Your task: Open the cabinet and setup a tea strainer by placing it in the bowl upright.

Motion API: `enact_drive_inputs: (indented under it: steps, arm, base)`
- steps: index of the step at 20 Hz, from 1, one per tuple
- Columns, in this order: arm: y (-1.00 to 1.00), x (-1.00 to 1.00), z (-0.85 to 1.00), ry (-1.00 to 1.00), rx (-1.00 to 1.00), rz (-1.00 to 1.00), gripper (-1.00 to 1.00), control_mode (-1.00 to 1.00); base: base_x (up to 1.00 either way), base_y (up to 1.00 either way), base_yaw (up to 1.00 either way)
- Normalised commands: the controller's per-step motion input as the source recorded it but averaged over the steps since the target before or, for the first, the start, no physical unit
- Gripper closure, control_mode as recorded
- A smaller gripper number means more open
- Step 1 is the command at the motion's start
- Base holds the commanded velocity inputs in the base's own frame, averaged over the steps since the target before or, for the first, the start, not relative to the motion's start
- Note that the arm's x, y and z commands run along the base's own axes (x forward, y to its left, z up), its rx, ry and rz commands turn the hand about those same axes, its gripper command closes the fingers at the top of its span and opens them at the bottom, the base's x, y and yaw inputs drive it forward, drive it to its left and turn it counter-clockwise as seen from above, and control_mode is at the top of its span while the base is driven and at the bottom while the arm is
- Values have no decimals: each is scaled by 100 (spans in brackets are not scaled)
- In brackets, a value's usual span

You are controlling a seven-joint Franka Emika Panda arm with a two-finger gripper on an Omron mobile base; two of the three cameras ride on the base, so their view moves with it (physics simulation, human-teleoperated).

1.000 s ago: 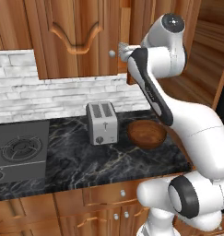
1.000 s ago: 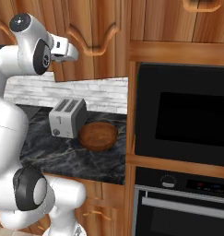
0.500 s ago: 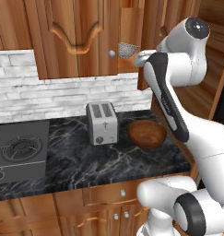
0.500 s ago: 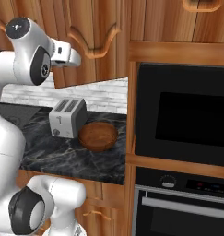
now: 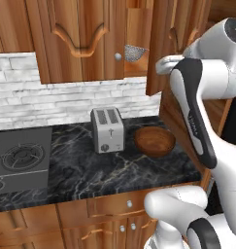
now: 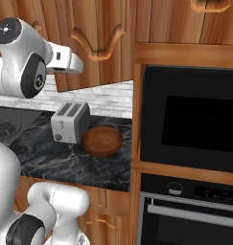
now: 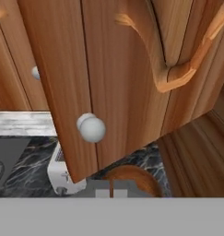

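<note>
Since a moment ago the reddish-brown wooden cabinet door (image 5: 162, 46) swings wider, baring the small silver mesh tea strainer (image 5: 135, 53) on its shelf. Fingers are clenched empty near the round silver knob (image 7: 91, 128). Reaching in could clip that door, since it hangs close beside the arm

On the counter (image 5: 90, 170) the toaster (image 5: 108, 129) stands at the bowl's (image 5: 154, 141) 9 o'clock, the stove (image 5: 20, 158) farther that way. The tea strainer (image 5: 135, 52) sits inside the cabinet (image 5: 80, 39), at the bowl's 12 o'clock.
</note>
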Motion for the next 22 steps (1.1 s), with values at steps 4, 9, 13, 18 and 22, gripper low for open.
enact_drive_inputs:
  steps: [4,9,13,18,22]
  arm:
    - [38,-16,0,0,-5,0,100,-100]
    - [75,0,2,2,-11,-4,-100,-100]
    - [50,3,23,3,-18,-2,-100,-100]
    - [26,31,1,6,-42,0,-100,-100]
    - [6,46,0,11,-55,0,-100,-100]
  base:
    - [0,0,0]
    - [0,0,0]
    - [0,0,0]
    - [0,0,0]
    - [0,0,0]
